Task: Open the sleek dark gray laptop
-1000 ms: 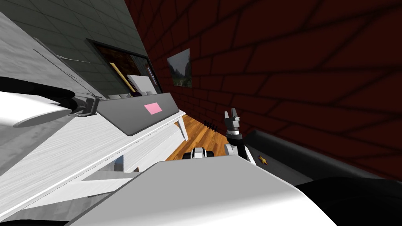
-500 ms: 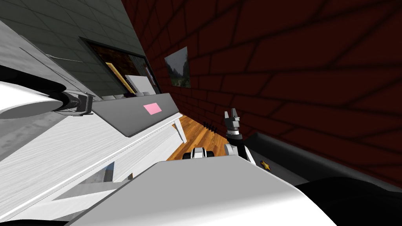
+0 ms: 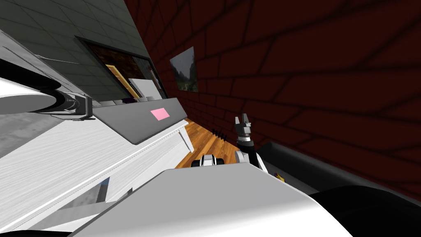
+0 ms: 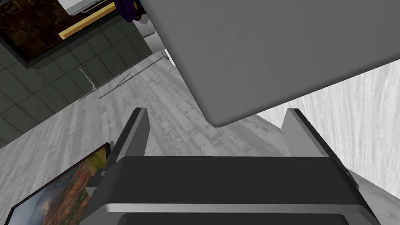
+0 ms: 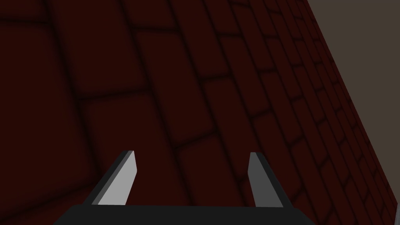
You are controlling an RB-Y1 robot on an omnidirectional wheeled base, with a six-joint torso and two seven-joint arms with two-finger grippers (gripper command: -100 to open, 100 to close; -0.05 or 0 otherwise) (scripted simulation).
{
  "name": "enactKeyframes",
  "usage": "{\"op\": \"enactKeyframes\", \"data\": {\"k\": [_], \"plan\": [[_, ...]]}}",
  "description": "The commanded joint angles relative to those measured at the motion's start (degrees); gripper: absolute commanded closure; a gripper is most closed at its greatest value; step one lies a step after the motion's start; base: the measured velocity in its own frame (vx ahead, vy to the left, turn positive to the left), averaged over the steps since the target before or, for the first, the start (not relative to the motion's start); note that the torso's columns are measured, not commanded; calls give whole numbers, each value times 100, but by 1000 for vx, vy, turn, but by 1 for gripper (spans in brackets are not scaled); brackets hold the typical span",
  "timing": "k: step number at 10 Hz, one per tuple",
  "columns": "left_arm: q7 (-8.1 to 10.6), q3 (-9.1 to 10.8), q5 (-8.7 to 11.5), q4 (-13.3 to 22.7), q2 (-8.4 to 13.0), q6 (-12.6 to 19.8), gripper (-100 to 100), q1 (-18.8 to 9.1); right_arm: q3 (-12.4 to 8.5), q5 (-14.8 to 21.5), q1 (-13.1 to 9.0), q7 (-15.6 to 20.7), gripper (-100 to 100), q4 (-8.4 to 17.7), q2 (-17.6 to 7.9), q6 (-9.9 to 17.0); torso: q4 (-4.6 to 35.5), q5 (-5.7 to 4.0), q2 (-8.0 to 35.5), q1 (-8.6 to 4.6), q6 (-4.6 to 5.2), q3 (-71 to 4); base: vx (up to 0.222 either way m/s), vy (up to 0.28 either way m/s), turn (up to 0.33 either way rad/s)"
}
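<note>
A dark grey laptop [image 3: 139,119] with a pink sticker stands on the white desk [image 3: 61,156] with its lid partly raised. My left gripper [image 3: 92,109] reaches in from the left to the laptop's far left corner. In the left wrist view its fingers [image 4: 136,129] stand open, and the corner of the grey laptop [image 4: 273,50] points into the gap between them without touching either. My right gripper [image 3: 244,121] is held upright by the brick wall, away from the desk. Its fingers [image 5: 121,179] are open with nothing between them.
Small things and a white panel [image 3: 144,87] stand behind the laptop at the desk's far end. A dark couch [image 3: 312,164] with a small yellow thing [image 3: 279,177] lies to the right. Wooden floor [image 3: 209,144] runs between desk and couch. A framed picture [image 4: 58,191] sits near my left hand.
The head view has swung, so desk and laptop have slid slightly in the picture. My left hand stays at the laptop's corner, a little higher. The right arm has not moved.
</note>
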Motion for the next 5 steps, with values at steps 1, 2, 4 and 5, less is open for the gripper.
{"op": "enactKeyframes", "data": {"k": [1, 2, 4, 5], "plan": [[131, 177, 240, 51, 104, 265, -100, 9, 0, 0, 0, 0, 0, 0, 0, 0, 1, 1, 3, 1, 0, 2, 64, -48, -8], [185, 243, 338, 82, 148, 369, -100, 14, 0, 0, 0, 0, 0, 0, 0, 0, 1, 0, 2, -1, -1, 2, 81, -48, -7], [297, 381, 542, 150, 237, 585, -100, 23, 0, 0, 0, 0, 0, 0, 0, 0, -2, -2, -7, -4, 0, -4, 87, -44, -1], [353, 450, 644, 187, 281, 694, -100, 27, 0, 0, 0, 0, 0, 0, 0, 0, -2, -2, -8, -3, 1, -5, 84, -44, -3]]}}
